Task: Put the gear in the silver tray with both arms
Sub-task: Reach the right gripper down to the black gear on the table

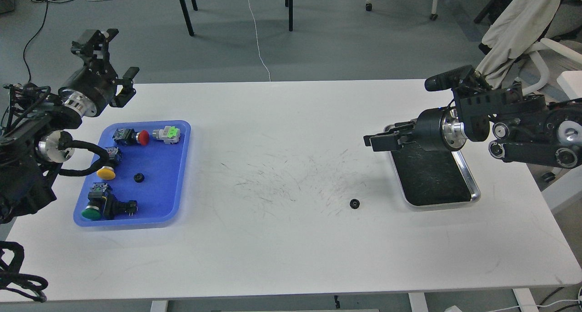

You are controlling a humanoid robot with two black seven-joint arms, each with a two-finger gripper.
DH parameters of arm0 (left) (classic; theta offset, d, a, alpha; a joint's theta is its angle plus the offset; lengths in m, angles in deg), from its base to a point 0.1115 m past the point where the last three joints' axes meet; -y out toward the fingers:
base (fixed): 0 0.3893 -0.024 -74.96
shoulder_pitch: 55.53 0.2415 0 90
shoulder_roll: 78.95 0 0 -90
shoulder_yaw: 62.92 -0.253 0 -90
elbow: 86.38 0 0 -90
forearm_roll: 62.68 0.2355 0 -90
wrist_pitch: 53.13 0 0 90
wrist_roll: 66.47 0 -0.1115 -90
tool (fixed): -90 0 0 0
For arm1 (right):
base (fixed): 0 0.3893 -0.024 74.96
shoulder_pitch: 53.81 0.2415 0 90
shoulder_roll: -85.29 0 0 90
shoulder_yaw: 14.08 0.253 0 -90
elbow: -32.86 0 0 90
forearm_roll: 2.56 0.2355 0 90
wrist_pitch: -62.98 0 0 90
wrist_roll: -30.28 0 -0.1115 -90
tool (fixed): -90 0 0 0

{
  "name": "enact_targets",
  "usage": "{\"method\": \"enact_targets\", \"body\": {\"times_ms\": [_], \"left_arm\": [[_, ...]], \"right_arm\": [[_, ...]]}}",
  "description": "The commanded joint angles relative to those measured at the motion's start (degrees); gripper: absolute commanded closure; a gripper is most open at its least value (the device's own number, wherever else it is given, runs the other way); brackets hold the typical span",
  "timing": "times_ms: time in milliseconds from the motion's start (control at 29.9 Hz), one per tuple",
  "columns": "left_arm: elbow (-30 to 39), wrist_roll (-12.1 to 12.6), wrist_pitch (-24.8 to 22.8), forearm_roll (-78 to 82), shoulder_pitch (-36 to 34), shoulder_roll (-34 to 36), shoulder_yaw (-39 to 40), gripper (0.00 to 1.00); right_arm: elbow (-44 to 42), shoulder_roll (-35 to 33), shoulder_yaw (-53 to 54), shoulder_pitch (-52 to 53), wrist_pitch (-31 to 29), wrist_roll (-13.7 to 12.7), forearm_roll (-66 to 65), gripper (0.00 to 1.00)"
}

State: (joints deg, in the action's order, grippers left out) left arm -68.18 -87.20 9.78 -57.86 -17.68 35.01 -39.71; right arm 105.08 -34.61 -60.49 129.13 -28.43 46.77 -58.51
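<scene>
Lying on table: gear [354, 204] | left pincer [116, 62] spread, empty | right pincer [373, 141] unclear

Gear [354, 204] on table [291, 248], tray [473, 184] right.

A: What are the two arms built from?

B: Matte black housings throughout. The left arm [41, 134] carries a ribbed silver ring just behind its hand [113, 59], with a second silver cylinder further back along the arm.

A: And the cabling?

B: Black braided cable loops loosely out from behind that second cylinder, and more black wires cluster at the arm's rear.

A: The other side?

B: The right arm [523, 125] has a round black drum directly behind its hand [379, 141], then a small silver collar. Behind the collar sit boxy black blocks with slotted faces, followed by round silver-centred joint caps.
</scene>
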Motion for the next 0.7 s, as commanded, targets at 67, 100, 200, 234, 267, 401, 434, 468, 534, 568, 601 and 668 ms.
{"method": "enact_targets", "body": {"times_ms": [67, 100, 200, 234, 267, 401, 434, 468, 534, 568, 601, 668], "left_arm": [[-0.8, 3.6, -0.6, -2.7, 0.3, -0.1, 1.1, 0.02], [-1.0, 3.7, -0.5, -2.9, 0.6, -0.1, 1.1, 0.02], [-1.6, 3.7, -0.7, -3.0, 0.9, -0.1, 1.1, 0.02], [-1.7, 3.7, -0.7, -3.0, 0.9, -0.1, 1.1, 0.02], [-1.7, 3.7, -0.9, -3.0, 0.9, -0.1, 1.1, 0.02], [-2.3, 3.8, -0.6, -3.6, 0.9, -0.1, 2.7, 0.02], [-2.5, 3.8, -0.5, -3.9, 1.0, -0.3, 3.5, 0.02], [-2.5, 4.0, -0.5, -4.1, 1.0, -0.4, 4.1, 0.02], [-2.5, 4.7, -0.6, -4.2, 1.2, -0.6, 4.4, 0.02], [-2.4, 4.8, -0.7, -4.2, 1.4, -0.6, 4.6, 0.02], [-2.4, 4.8, -0.8, -4.3, 1.6, -0.6, 4.7, 0.02], [-2.5, 4.8, -0.5, -4.3, 1.8, -0.7, 4.7, 0.02]], "right_arm": [[-0.5, 3.6, -3.1, 0.6, 0.0, 1.3, -4.5, 0.03], [-0.5, 4.3, -3.1, 0.6, 0.1, 1.3, -4.4, 0.03], [-0.9, 6.3, -3.4, 0.7, 0.1, 1.3, -4.7, 0.04], [-1.2, 7.1, -3.5, 0.7, 0.1, 1.3, -4.8, 0.04], [-1.4, 7.8, -3.5, 0.8, 0.1, 1.5, -4.8, 0.04], [-1.5, 11.4, -7.3, 1.5, 0.2, 3.6, -6.1, 0.05], [-1.6, 12.2, -8.2, 1.6, 0.4, 4.0, -6.7, 0.05], [-1.7, 13.0, -8.8, 1.7, 0.4, 4.2, -7.1, 0.05], [-2.3, 14.1, -9.0, 1.6, 0.5, 4.9, -7.2, 0.05], [-2.3, 14.7, -9.3, 1.5, 0.5, 5.2, -7.2, 0.05], [-2.6, 15.2, -9.7, 1.2, 0.6, 5.4, -7.3, 0.05], [-3.2, 16.0, -10.3, 0.9, 0.8, 5.6, -7.3, 0.07]]}}
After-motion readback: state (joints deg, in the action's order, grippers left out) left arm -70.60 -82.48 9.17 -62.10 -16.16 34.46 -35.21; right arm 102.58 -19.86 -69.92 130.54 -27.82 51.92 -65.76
